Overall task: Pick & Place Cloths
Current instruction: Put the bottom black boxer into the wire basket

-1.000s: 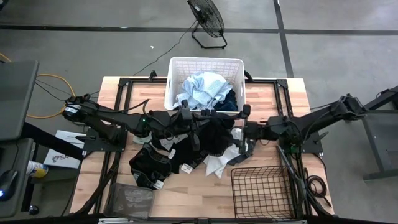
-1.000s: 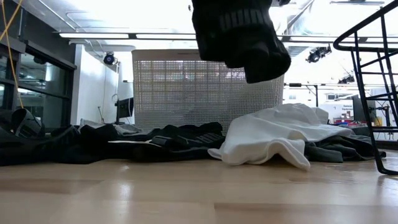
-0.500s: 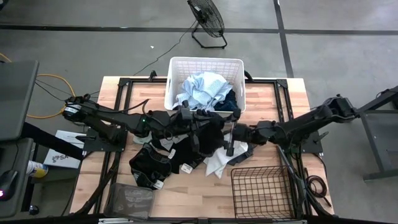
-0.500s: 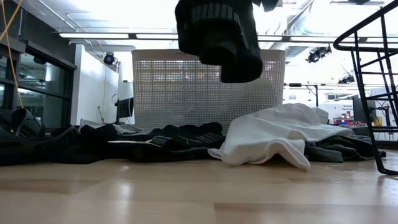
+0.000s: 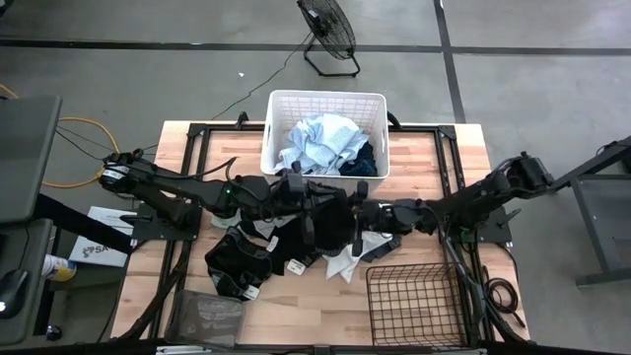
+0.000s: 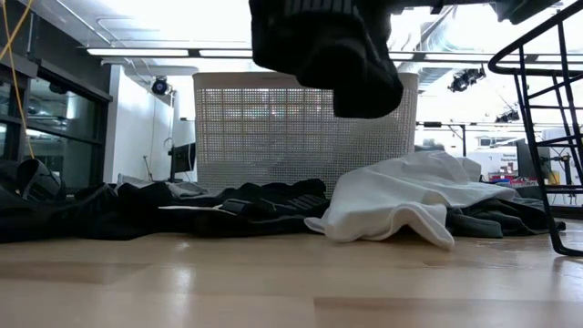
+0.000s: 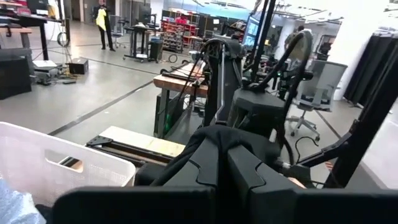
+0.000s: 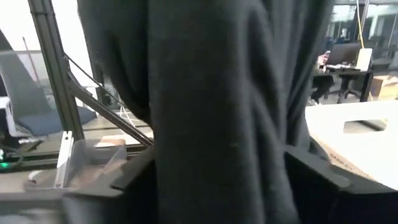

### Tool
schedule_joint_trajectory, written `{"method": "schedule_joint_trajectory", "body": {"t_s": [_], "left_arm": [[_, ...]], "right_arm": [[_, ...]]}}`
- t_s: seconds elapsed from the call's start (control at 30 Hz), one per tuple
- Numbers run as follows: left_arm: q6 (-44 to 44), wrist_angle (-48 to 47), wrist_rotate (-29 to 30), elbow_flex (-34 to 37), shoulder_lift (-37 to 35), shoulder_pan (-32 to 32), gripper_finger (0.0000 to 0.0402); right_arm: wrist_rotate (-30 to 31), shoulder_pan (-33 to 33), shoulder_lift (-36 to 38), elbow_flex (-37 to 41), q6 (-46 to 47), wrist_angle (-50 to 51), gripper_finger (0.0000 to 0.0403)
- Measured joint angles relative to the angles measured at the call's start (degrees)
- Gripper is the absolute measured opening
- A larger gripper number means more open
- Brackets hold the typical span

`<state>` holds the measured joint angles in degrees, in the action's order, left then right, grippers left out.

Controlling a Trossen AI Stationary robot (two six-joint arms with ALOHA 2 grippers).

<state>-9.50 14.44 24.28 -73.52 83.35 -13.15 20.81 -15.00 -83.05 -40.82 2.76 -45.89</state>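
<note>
A black cloth (image 5: pixel 330 212) hangs in the air over the table's middle, between my two grippers. In the low view the black cloth (image 6: pixel 328 46) hangs above the cloths on the table. My left gripper (image 5: pixel 301 192) is shut on it, at its left side. My right gripper (image 5: pixel 357 217) is open at the cloth's right side. In the right wrist view the cloth (image 8: pixel 217 112) hangs between its two fingers (image 8: pixel 127 177). More black cloths (image 5: pixel 237 261) and a white-grey one (image 5: pixel 345 261) lie on the table. Light blue cloth (image 5: pixel 320 138) fills the white basket. My left gripper holds the black cloth by its upper part (image 7: pixel 230 155), reaching level from the table's left; the fabric drapes over the fingers and hides the contact. The cloth hangs below, its lower end (image 6: pixel 364 100) clear of the table. My right gripper: whether its fingers touch the cloth, I cannot tell.
The white plastic laundry basket (image 5: pixel 278 108) stands at the far edge. A black wire basket (image 5: pixel 414 301) stands at the near right; its frame (image 6: pixel 547 137) shows in the low view. Bare wood lies at the near edge (image 6: pixel 273 282).
My right gripper has moved toward the table's left, up to the hanging black cloth, which now sits between its fingers. The cloth has swung a little to the left and stays lifted clear.
</note>
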Motion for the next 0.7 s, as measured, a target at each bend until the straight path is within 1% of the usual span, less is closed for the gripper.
{"method": "schedule_joint_trajectory", "body": {"t_s": [0.13,0.27,0.33,0.37,0.43,0.5,0.6,0.7], "left_arm": [[0.00,0.00,-0.44,0.00,0.00,0.00,0.0000],[-0.02,0.02,-1.00,0.00,0.00,0.00,0.0001],[-0.02,0.02,-1.00,0.00,0.00,0.00,0.0007],[-0.02,0.02,-0.99,0.00,0.00,0.00,0.0013],[-0.02,-0.02,-0.99,0.00,0.00,0.00,0.0029],[0.27,-0.09,-0.97,0.00,0.00,0.00,0.0054],[0.70,-0.49,-0.93,0.00,0.00,0.00,0.0104],[0.72,-0.89,-0.94,0.00,-0.68,0.00,0.0166]], "right_arm": [[-0.19,-0.02,0.49,0.00,3.43,0.16,0.0184],[-0.39,-0.07,0.70,0.00,9.47,0.37,0.0080],[-1.07,-0.07,0.76,0.00,12.62,0.62,0.0028],[-1.62,-0.07,0.76,0.00,13.84,0.66,0.0018],[-1.87,-0.07,0.76,0.00,17.25,1.11,0.0013],[-1.92,-0.07,0.76,0.00,20.97,2.32,0.0010],[-2.52,-0.14,1.37,0.02,23.71,4.32,0.0009],[-2.97,-0.17,2.95,0.02,25.90,7.61,0.0008]]}}
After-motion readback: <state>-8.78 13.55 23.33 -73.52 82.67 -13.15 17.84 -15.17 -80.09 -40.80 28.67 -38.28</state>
